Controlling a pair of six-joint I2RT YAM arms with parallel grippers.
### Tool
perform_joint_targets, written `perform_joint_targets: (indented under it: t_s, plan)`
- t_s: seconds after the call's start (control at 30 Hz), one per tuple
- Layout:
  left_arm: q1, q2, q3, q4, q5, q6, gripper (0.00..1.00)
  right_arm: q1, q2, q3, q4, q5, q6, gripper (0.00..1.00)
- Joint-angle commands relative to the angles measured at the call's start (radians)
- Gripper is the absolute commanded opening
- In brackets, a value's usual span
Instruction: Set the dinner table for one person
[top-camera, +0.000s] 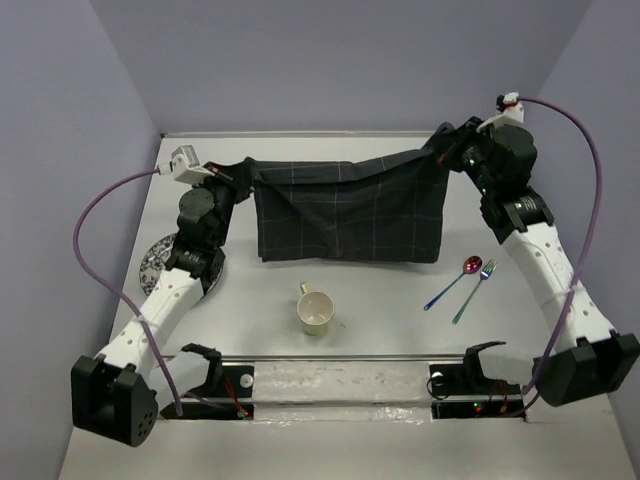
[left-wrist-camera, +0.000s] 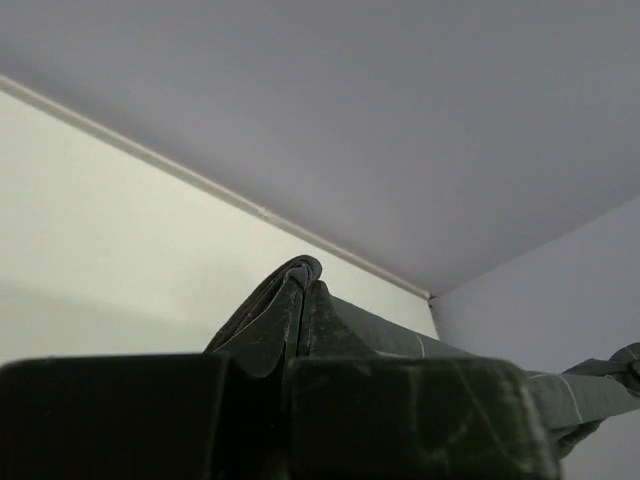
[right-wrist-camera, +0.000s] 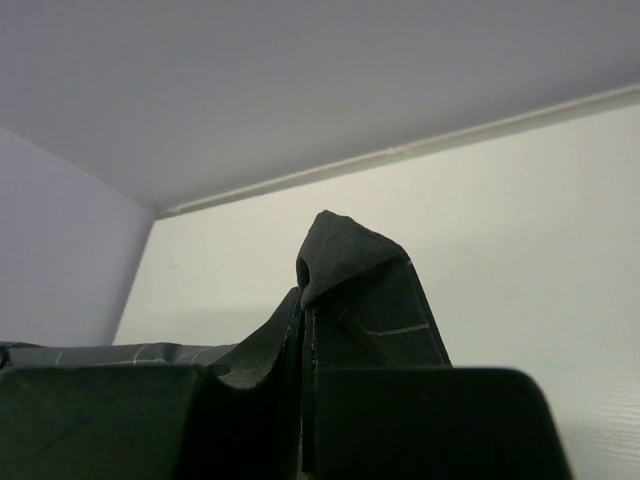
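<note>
A dark grid-lined cloth hangs stretched between my two grippers above the white dinner table. My left gripper is shut on the cloth's left corner. My right gripper is shut on its right corner. The cloth's lower edge rests on or close to the table. A cream mug stands upright in front of the cloth. A red-bowled spoon and a fork lie side by side at the right. A patterned plate lies partly hidden under my left arm.
Lilac walls close in the table at the left, back and right. A purple cable loops off each arm. Two gripper stands sit at the near edge by a metal rail.
</note>
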Motion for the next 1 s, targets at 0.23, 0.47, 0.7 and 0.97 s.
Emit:
perform_joint_targets:
  t_s: [0.23,0.47,0.7,0.97]
  plan:
    - [0.199,0.413,0.491,0.01,0.378,-0.085,0.0,-0.017,0.396,0.533,-0.112,0.006,-0.129,0.0]
    - [0.239,0.408,0.45,0.031,0.45,-0.109,0.0,-0.026,0.382,0.527,-0.131,0.06,-0.18,0.0]
    - [0.239,0.338,0.07,0.2,0.42,-0.154,0.0,-0.026,0.275,0.002,0.038,0.049,-0.091,0.0]
    - [0.241,0.418,-0.285,0.474,0.439,-0.198,0.05,-0.026,0.311,-0.368,0.209,-0.015,0.006,0.0]
